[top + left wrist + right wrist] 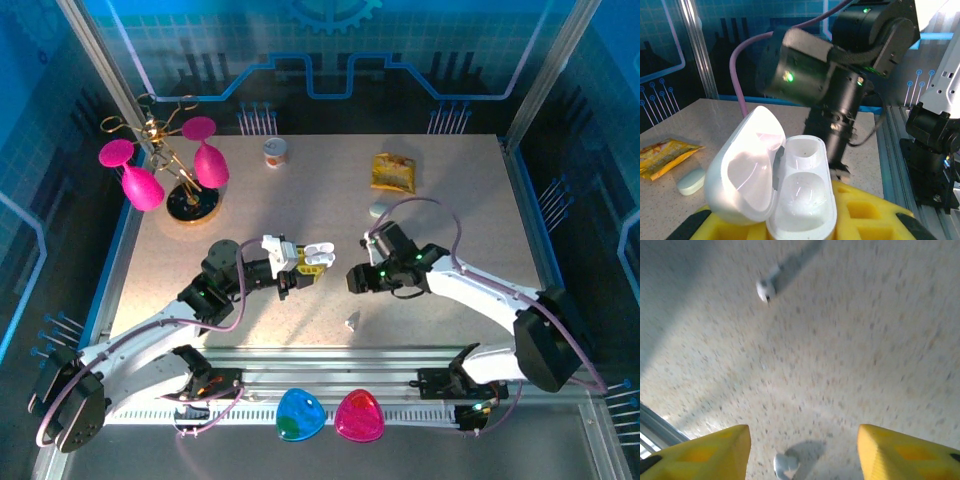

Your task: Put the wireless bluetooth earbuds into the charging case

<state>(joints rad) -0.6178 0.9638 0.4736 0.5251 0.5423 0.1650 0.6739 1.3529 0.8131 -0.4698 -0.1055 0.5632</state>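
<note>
My left gripper (298, 264) is shut on a white charging case (316, 257), held above the table with its lid (745, 170) swung open to the back. In the left wrist view the case body (802, 200) sits between the yellow fingers (867, 207), and both sockets look empty. My right gripper (356, 278) hangs just right of the case, pointing down at the table. Its yellow fingers (705, 452) stand apart, with a small white earbud (786, 465) on the table between them, untouched. A second earbud (766, 289) lies farther off, seen from above as the earbud (352, 320).
A pale-green case (378, 209) and a yellow snack packet (393, 172) lie behind the right arm. Pink glasses on a gold stand (170, 165) occupy the back left, a small can (276, 152) the back. Blue (300, 414) and pink (359, 415) pieces rest on the front rail.
</note>
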